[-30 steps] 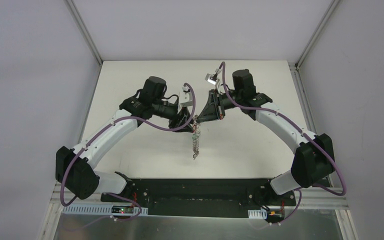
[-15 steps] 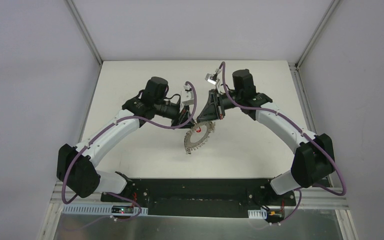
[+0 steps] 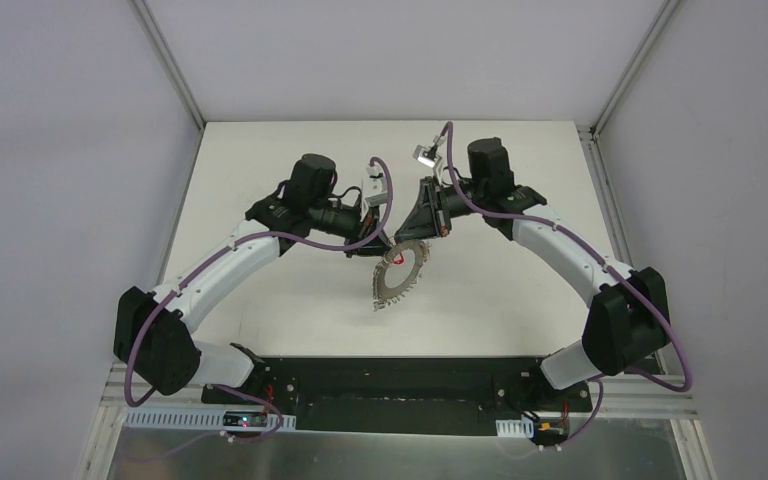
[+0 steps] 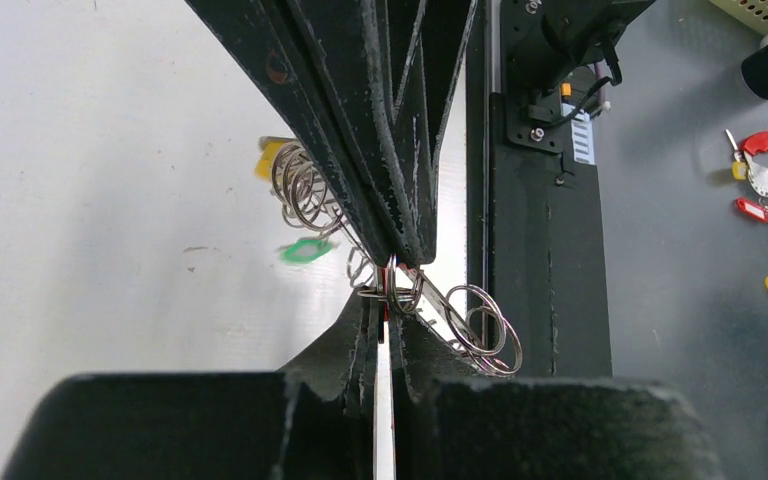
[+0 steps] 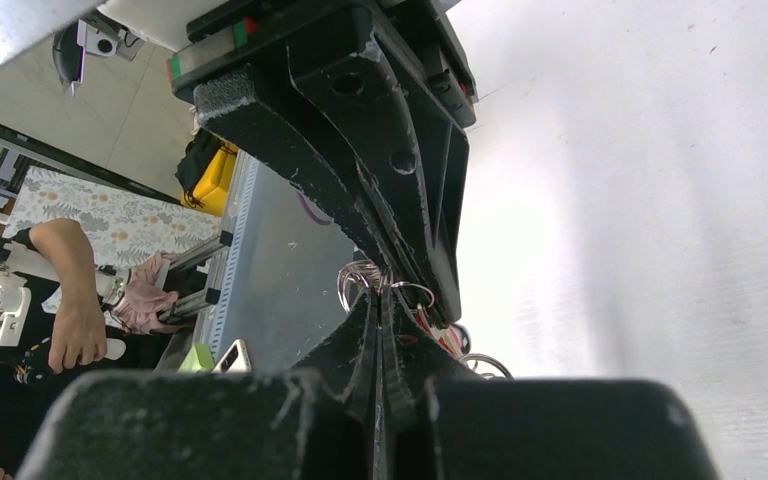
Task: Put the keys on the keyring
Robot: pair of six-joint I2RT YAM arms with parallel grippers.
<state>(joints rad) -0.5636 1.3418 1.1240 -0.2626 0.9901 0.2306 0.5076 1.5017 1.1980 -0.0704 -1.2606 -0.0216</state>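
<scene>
Left tool (image 3: 380, 243) and right tool (image 3: 401, 240) are both clamped shut on the far rim of the keyring (image 3: 396, 278), which hangs above the surface (image 3: 290, 300). Threading seems under way; the next move likely calls for spreading a coil.

The keyring (image 3: 390, 290) is shiny bare metal (glinting coils); the table (image 3: 290, 310) matt white, smooth.

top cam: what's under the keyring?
The keyring is held above the white table, which is visible through its hole and around it. Whatever lies directly beneath the rim is covered.
</scene>
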